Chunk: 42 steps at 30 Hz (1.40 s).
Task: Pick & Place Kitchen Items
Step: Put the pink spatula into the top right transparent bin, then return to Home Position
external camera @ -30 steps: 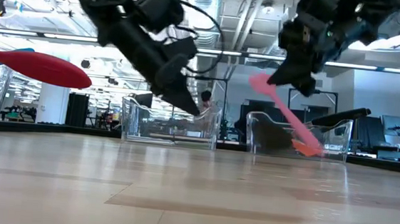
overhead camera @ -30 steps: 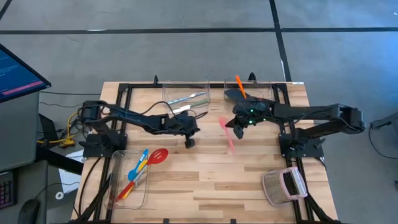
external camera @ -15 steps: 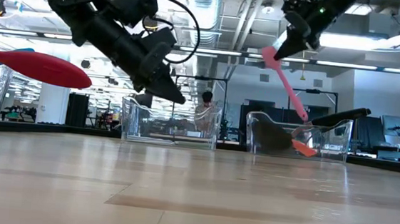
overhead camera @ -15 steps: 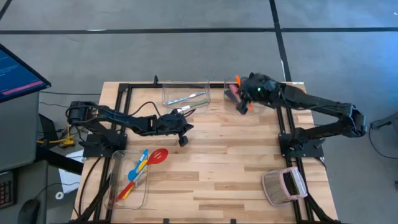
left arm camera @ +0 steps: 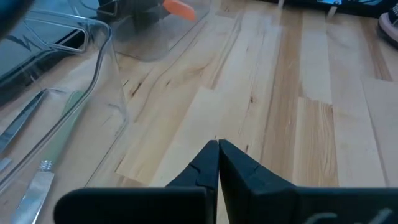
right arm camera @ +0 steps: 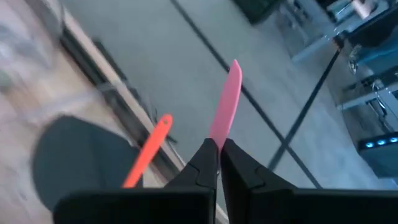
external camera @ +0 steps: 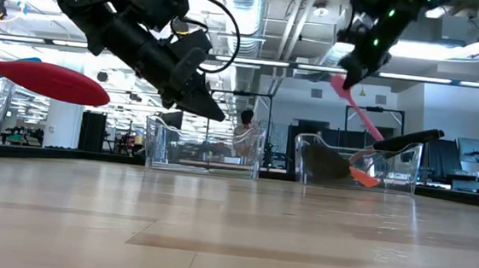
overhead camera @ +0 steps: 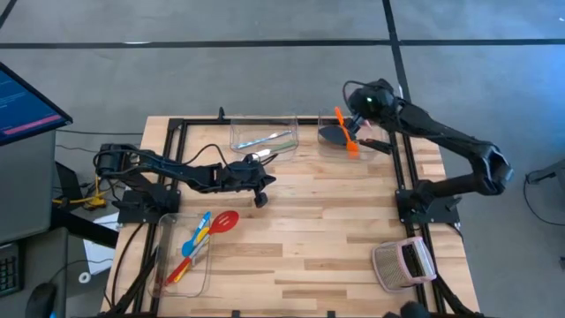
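My right gripper [external camera: 350, 72] is shut on a pink spatula [external camera: 363, 114], high above the far right clear bin [overhead camera: 381, 132]. That bin holds a black turner [overhead camera: 332, 134] and an orange spatula [overhead camera: 346, 132]. The far middle bin [overhead camera: 240, 134] holds pale silvery cutlery [overhead camera: 267, 139]. A red slotted spoon [overhead camera: 226, 221], its head propped on the rim, lies with blue, yellow and orange utensils in the near left bin [overhead camera: 168, 274]. My left gripper [overhead camera: 259, 198] is shut and empty above the table's middle left. My right gripper pinches the pink spatula [right arm camera: 219, 138] between its two fingertips. One flat end [right arm camera: 227, 93] sticks out past the fingers. In the low view the rest slants down toward the table's right over the bin, lifted clear of the table. Whether its lower end [external camera: 382, 137] touches the bin, I cannot tell.
A grey mesh object with a pink part [overhead camera: 404, 263] lies at the near right corner. Black frame rails [overhead camera: 177, 141] run along the table's sides. A monitor [overhead camera: 22, 106] stands off the left edge. Bare wood [overhead camera: 318, 238] lies in the middle.
My right gripper has risen from just in front of the far right bin and gone over it with the pink spatula, turning about; the spatula now slants down over that bin. My left gripper has drawn back a little toward the table's left edge, staying shut.
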Tool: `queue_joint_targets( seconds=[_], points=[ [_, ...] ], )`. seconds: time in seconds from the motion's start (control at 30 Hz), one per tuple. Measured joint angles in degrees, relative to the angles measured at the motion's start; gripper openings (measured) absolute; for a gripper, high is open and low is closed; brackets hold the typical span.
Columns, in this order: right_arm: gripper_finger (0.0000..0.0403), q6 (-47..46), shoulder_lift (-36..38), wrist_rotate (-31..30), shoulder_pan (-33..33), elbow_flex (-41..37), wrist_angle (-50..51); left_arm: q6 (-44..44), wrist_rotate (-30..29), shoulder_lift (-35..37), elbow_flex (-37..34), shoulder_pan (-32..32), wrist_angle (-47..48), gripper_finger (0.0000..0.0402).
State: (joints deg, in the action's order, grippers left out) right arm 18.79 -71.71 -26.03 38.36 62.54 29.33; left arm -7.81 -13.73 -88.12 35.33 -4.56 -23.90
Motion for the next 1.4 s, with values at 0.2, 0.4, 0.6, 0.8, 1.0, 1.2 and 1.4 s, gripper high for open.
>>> queue_joint_targets(
  seconds=[0.2,0.4,0.6,0.8,1.0,1.2,1.4],
  points=[
    [0.0000,6.85,-8.89,-2.17,2.18,-0.04,-0.33,0.00,-0.05,0.00,0.00,-0.02,-0.24,0.0002],
    [0.0000,9.88,-14.61,0.95,2.18,-0.04,1.74,0.01,-0.27,0.00,0.00,-0.02,-0.27,0.0002],
    [0.0024,9.09,-15.72,2.74,1.26,-0.04,2.37,0.02,-0.29,0.00,0.00,-0.01,-0.43,0.0002],
    [0.0087,8.74,-13.96,-5.12,-2.10,1.50,1.24,0.02,-0.27,0.00,0.00,-0.02,-0.68,0.0002],
    [0.0131,8.33,-10.77,-7.39,-5.51,4.22,2.67,1.33,-0.24,0.00,0.00,-0.02,-0.79,0.0004],
    [0.0067,1.79,-3.27,-6.15,-11.92,8.92,14.92,7.98,-4.10,5.37,-0.38,0.00,-0.57,0.0004],
    [0.0013,-6.78,7.63,11.38,-15.65,7.87,20.21,13.20,-4.57,18.55,-4.23,0.26,-0.69,0.0003]
  ],
)
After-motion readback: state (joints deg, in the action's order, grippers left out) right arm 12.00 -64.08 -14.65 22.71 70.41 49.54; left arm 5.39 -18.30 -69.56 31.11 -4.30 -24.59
